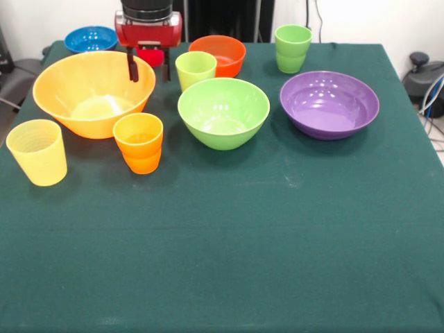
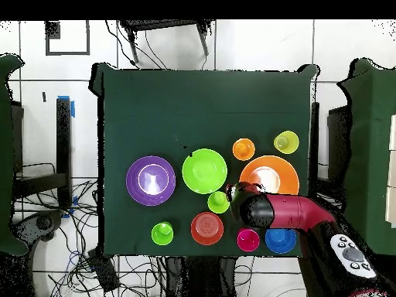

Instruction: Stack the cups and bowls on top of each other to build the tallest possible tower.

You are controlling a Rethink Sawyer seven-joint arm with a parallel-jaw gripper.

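My gripper (image 1: 148, 71) hangs open and empty over the right rim of the very large yellow-orange bowl (image 1: 83, 123), its two dark fingers (image 1: 132, 68) pointing down. The red-pink cup (image 1: 150, 57) stands behind it, seen between the fingers. The lime-yellow cup (image 1: 195, 69) is just right of the gripper. The small orange bowl (image 1: 218, 55), small blue bowl (image 1: 91, 39) and green cup (image 1: 292, 48) stand along the far edge. The lime green bowl (image 1: 223, 114) and purple bowl (image 1: 329, 105) sit mid-table. The orange cup (image 1: 139, 143) and pale yellow cup (image 1: 37, 152) stand nearer, left. Nothing is stacked.
In the overhead view the red arm (image 2: 290, 213) reaches in from the lower right, its head between the yellow-orange bowl (image 2: 285, 176) and the lime-yellow cup (image 2: 218, 203). The green cloth (image 1: 263, 243) covers the table. Cables lie on the floor around it.
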